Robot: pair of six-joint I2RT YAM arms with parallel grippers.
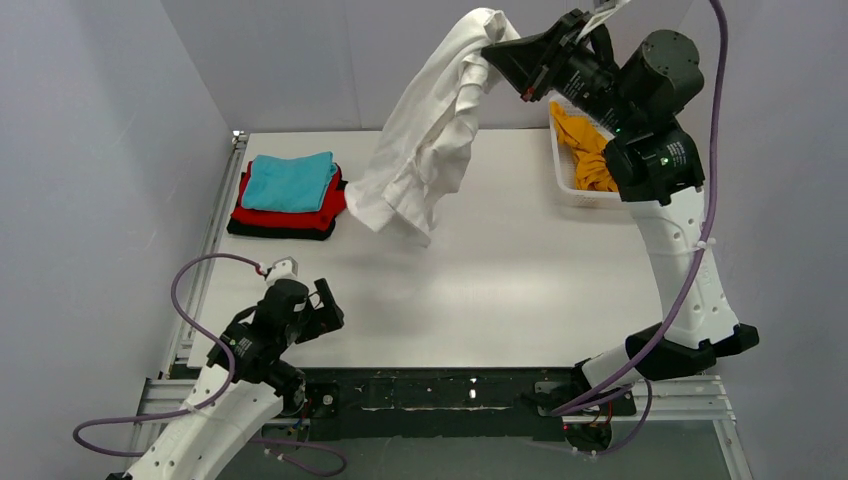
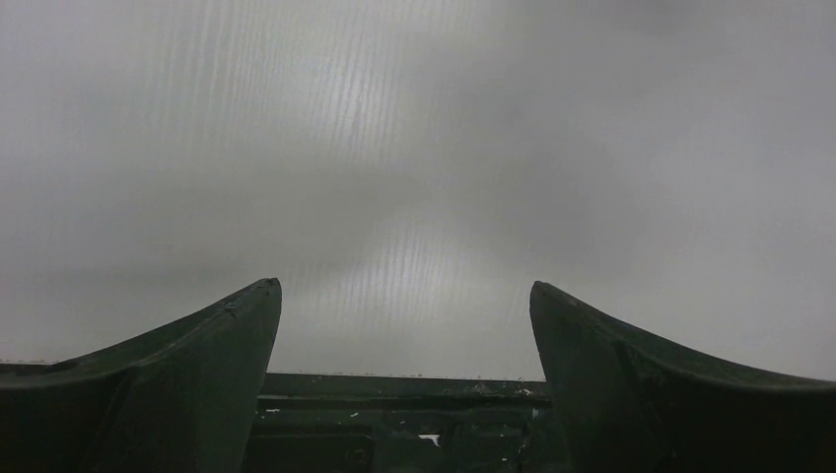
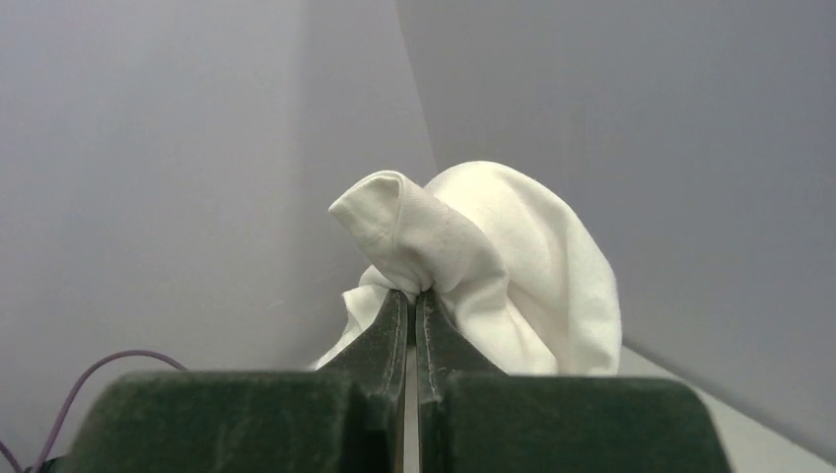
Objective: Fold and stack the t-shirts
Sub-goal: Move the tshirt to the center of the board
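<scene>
White table, grey walls on three sides. Largest cloth item: the white t-shirt, hanging in the air over the far middle of the table, bunched and draped in long folds. Its top is pinched up high near the back wall and its lower hem trails down toward the left-centre of the table; whether the hem touches the surface cannot be told from the top view. The right arm rises from the near right corner and bends over to the left at full height. The right gripper is clamped on a gathered fold at the top of the shirt; in the right wrist view the right gripper shows its fingers pressed nearly together, with the white t-shirt ballooning out above them. The left arm sits low at the near left edge. The left gripper holds nothing; in the left wrist view the left gripper has its fingers spread wide, with only bare grey surface between them. On the far left of the table is a folded stack: teal tee on top, red tee beneath it, black tee at the bottom, edges roughly aligned. At the far right edge stands a white lattice basket, partly hidden behind the right arm. One crumpled orange-yellow tee lies in it; anything else inside is hidden.
</scene>
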